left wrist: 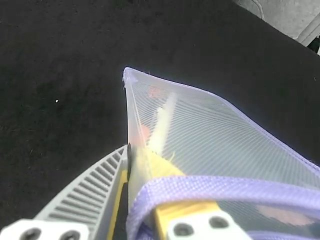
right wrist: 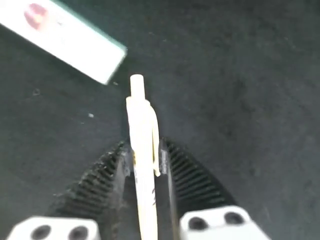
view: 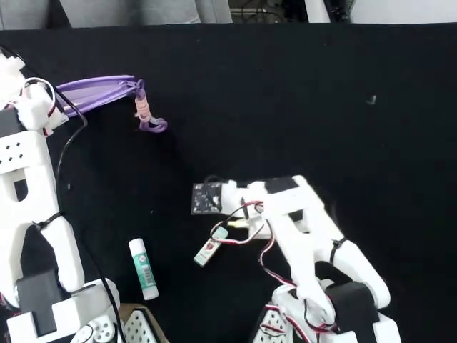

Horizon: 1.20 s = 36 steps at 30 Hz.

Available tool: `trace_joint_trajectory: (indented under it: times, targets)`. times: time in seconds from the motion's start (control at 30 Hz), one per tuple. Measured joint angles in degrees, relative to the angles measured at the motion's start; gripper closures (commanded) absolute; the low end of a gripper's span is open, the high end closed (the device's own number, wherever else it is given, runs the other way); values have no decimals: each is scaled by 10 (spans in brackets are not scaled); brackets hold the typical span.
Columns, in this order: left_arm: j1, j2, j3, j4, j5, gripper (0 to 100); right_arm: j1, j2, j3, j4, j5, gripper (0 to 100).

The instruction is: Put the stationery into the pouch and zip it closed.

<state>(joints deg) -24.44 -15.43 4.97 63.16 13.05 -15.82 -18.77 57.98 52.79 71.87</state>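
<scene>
Left tool [left wrist: 131, 165]: clamps pouch [left wrist: 215, 135] edge.
Right tool [right wrist: 144, 155]: grips pen [right wrist: 141, 125].
Pouch: perhaps something inside already.
To do: glue stick [view: 143, 269], eraser [view: 208, 251] on desk [view: 321, 107]; zip.

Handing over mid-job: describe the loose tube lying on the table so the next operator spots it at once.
On the black table, look near the base of the left arm, the one holding the purple pouch. The tube lies just beside it: round, white, with a green label band. The other loose piece, a small block by the right gripper, is flat with one green end.
</scene>
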Motion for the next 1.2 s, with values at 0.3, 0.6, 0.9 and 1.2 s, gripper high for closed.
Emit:
trace_joint_trajectory:
  times: [0.3,0.6,0.9,1.2]
  targets:
    - [0,0,0,0,0,972,62,0,-68,0,-4,988]
    - [59,0,14,0,0,972,137,2,-258,0,-133,988]
    - [134,0,-4,49,-1,972,140,3,-410,0,-340,988]
    - [186,0,-95,133,87,972,140,-61,-505,0,-468,988]
